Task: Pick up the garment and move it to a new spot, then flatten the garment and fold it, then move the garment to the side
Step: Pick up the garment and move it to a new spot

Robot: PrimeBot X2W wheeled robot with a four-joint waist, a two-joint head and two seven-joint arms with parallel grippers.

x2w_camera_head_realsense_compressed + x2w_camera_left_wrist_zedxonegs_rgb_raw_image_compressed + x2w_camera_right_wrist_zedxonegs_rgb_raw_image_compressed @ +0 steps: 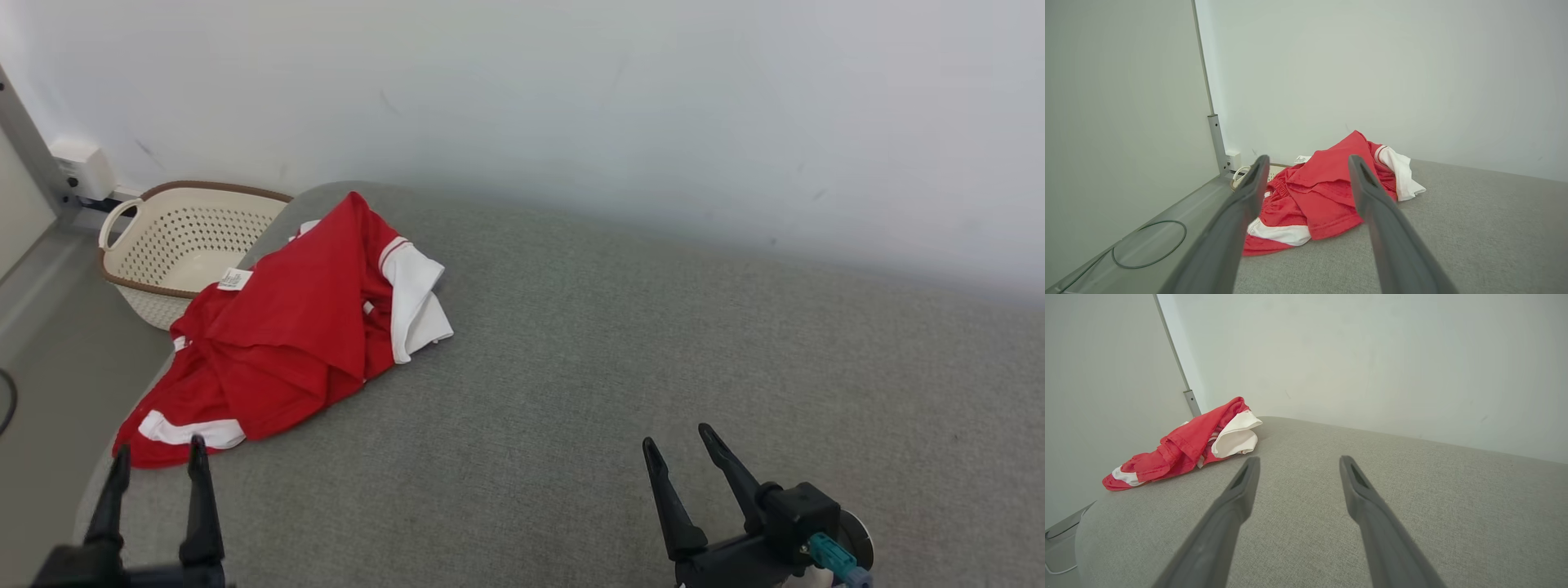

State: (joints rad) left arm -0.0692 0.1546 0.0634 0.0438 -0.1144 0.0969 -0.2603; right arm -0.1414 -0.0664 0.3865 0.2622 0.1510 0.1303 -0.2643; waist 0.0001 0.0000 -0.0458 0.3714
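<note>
- Left tool [157, 447]: fingers apart, empty, just short of the garment [294, 327]; right tool [678, 437] likewise apart, well away.
- That garment lies crumpled at the left edge of the grey padded surface [653, 327], beside a basket [188, 237].
- Expect light, limp cloth (it will drape and drag); you should pinch the white-banded hem.
- Both arms sit low, fingers pointing forward.
</note>
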